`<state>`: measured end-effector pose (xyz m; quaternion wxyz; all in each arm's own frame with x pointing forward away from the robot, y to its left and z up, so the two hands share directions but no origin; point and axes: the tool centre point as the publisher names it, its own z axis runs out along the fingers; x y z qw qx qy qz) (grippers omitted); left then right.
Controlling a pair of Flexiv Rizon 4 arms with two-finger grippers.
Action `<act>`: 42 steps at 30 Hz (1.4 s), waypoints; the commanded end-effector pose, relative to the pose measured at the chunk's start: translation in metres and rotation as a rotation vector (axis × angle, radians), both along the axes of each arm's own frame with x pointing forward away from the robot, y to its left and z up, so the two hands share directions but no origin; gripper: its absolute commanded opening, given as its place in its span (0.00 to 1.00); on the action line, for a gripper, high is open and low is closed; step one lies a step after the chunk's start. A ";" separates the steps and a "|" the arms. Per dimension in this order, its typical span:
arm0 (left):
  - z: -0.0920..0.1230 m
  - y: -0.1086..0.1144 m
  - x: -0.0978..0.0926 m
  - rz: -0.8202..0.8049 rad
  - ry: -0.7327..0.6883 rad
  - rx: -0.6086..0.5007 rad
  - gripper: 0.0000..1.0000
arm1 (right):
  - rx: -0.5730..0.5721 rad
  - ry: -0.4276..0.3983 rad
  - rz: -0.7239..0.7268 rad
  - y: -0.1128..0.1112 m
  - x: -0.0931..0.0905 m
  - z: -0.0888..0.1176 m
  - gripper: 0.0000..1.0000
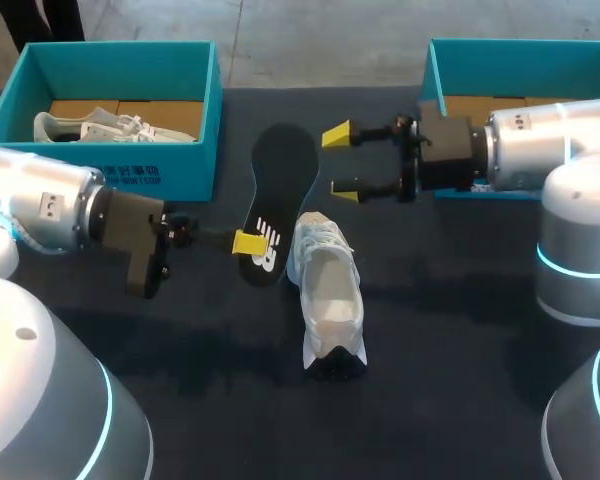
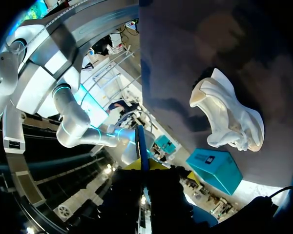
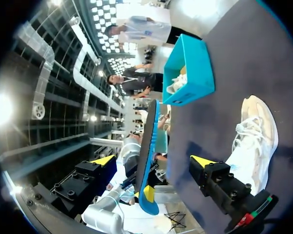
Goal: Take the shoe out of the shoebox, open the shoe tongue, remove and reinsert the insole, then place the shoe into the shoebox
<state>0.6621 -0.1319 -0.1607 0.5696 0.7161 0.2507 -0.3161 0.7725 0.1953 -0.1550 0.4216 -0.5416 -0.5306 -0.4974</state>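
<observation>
Insole, black, shows in the head view over the middle of the tabletop, running from far to near. The left gripper is clamped on its near end, with one yellow tip showing there. The right gripper is by the insole's far end with its fingers spread and touching nothing. The white shoe stands on its sole just right of the insole, mid-tabletop. The left box sits at the far left corner with a second shoe inside. The right box sits at the far right corner, partly behind the right arm.

In the left wrist view the insole is seen edge-on, rising from the left gripper, which grips it. The shoe stands beside it on the tabletop, with a teal box beyond.

In the right wrist view the right gripper has its fingers wide apart. The insole is edge-on ahead, in line with the gap and touched by neither finger. The shoe is beside one finger, and the left box is farther off.
</observation>
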 end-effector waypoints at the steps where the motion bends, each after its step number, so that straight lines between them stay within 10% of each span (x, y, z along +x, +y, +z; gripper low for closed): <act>1: -0.001 -0.001 0.000 0.002 -0.004 -0.004 0.00 | -0.008 0.004 -0.003 0.014 0.000 0.005 0.98; 11: -0.001 -0.001 0.000 0.002 -0.004 -0.004 0.00 | -0.039 0.081 0.008 0.030 0.000 0.015 0.67; 42: -0.001 -0.001 0.000 0.002 -0.004 -0.004 0.00 | -0.030 0.119 -0.003 0.044 -0.012 0.028 0.35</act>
